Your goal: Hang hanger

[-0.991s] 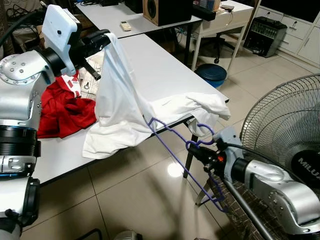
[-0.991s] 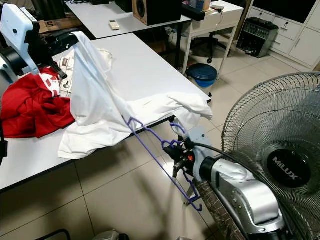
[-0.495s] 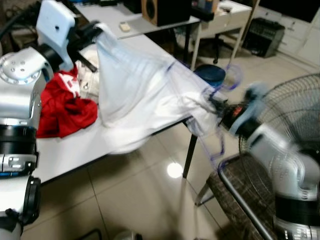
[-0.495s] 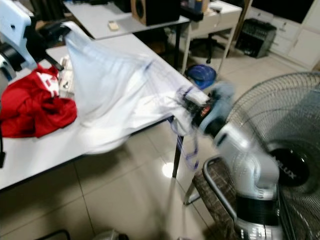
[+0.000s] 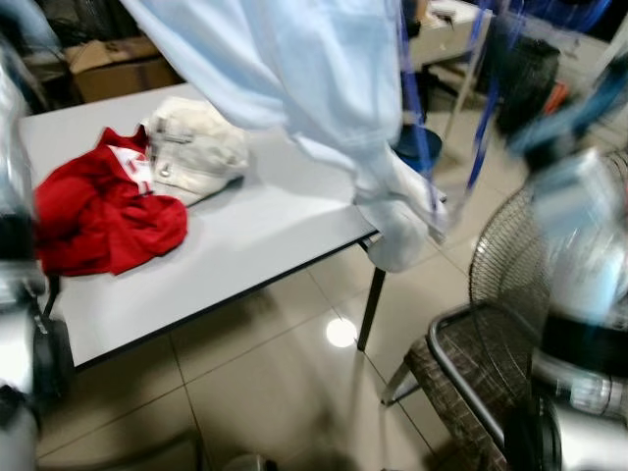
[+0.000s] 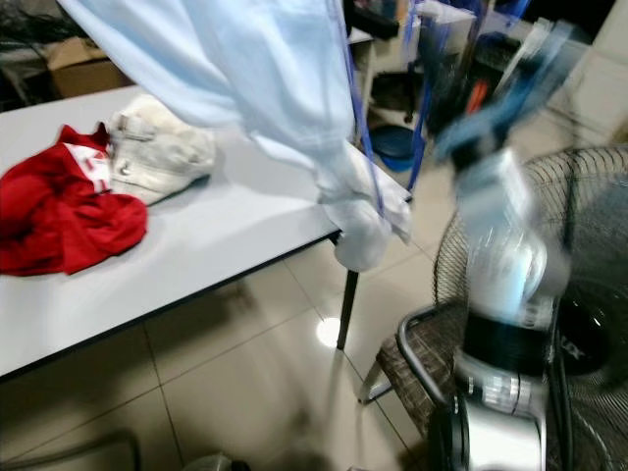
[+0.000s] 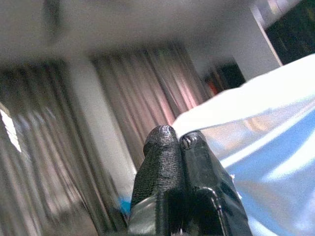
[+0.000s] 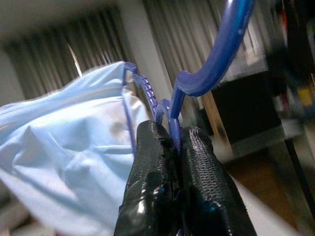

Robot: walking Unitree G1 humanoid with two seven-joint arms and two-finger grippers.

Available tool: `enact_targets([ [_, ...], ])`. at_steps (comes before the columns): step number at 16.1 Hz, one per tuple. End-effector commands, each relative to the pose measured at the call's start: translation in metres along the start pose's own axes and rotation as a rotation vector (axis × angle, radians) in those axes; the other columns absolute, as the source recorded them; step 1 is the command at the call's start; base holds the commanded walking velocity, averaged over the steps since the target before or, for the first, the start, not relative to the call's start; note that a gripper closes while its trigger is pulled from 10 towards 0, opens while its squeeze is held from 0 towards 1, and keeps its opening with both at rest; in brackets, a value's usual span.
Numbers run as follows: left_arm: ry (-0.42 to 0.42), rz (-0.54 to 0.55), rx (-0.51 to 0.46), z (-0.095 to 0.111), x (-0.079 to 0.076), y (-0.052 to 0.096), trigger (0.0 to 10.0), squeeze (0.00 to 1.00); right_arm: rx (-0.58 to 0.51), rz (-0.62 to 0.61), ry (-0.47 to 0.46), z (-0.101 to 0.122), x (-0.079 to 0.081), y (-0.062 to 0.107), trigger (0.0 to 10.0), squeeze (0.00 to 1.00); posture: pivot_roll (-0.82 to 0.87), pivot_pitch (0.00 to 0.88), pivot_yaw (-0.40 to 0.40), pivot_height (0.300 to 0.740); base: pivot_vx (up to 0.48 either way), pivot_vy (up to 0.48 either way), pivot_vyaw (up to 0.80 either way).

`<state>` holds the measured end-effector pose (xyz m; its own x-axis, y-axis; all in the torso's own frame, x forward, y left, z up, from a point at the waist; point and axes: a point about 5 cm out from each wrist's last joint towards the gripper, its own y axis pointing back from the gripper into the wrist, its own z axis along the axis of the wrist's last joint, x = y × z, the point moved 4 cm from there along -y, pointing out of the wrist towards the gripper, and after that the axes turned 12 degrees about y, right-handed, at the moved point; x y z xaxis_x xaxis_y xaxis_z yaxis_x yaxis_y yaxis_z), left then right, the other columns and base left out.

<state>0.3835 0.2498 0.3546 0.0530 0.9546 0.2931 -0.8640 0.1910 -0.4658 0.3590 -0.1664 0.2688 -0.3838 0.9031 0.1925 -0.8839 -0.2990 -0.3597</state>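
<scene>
The white shirt [image 5: 294, 69] hangs in the air over the table [image 5: 265, 235], its lower end dangling near the table's right corner. In the left wrist view my left gripper [image 7: 179, 140] is shut on an edge of the shirt [image 7: 266, 147]. Thin lines of the blue hanger [image 5: 417, 128] run down beside the cloth, blurred. In the right wrist view my right gripper [image 8: 172, 132] is shut on the neck of the blue hanger [image 8: 216, 64] just under its hook, with the shirt [image 8: 64, 147] draped beside it. My right arm [image 5: 579, 245] rises at the right, blurred.
A red garment [image 5: 98, 211] and a cream garment [image 5: 196, 147] lie on the table's left part. A standing fan [image 5: 500, 265] and a woven chair [image 5: 461, 373] stand at the right, close to my right arm. A blue bin [image 6: 392, 142] sits on the floor behind the table corner.
Both arms have swung upward, lifting most of the shirt and the hanger high into the air. The red and cream garments stay on the table.
</scene>
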Motion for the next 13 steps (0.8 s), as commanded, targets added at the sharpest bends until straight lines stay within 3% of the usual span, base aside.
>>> enact_targets([
  [1, -0.002, -0.109, 0.109, -0.028, -0.03, 0.007, 0.0, 0.0, 0.112, 0.001, 0.029, -0.024, 0.002, 0.007, 10.0, 0.0, -0.11, 0.0, 0.002, 0.74, 0.0, 0.0, 0.0],
  [2, 0.007, -0.17, 0.203, -0.054, -0.051, 0.019, 0.0, 0.0, 0.213, -0.043, 0.042, -0.047, -0.002, 0.018, 10.0, 0.0, -0.11, 0.0, 0.002, 0.74, 0.0, 0.0, 0.0],
  [4, 0.04, -0.2, 0.309, -0.087, -0.076, 0.043, 0.0, 0.0, 0.352, -0.098, 0.061, -0.081, -0.007, 0.046, 10.0, 0.0, -0.11, 0.005, 0.003, 0.74, 0.0, 0.0, 0.0],
  [7, 0.057, -0.178, 0.288, -0.082, -0.076, 0.044, 0.0, 0.0, 0.367, -0.064, 0.018, -0.086, 0.004, 0.058, 10.0, 0.0, -0.11, 0.013, 0.004, 0.74, 0.0, 0.0, 0.0],
  [10, 0.051, -0.151, 0.228, -0.07, -0.073, 0.04, 0.0, 0.0, 0.436, 0.1, 0.0, -0.096, 0.029, 0.072, 10.0, 0.0, -0.11, 0.013, 0.009, 0.74, 0.0, 0.0, 0.0],
  [13, 0.041, -0.239, 0.245, -0.073, -0.082, 0.045, 0.0, 0.0, 0.525, 0.223, 0.001, -0.108, 0.047, 0.087, 10.0, 0.0, -0.11, 0.015, 0.012, 0.74, 0.0, 0.0, 0.0],
])
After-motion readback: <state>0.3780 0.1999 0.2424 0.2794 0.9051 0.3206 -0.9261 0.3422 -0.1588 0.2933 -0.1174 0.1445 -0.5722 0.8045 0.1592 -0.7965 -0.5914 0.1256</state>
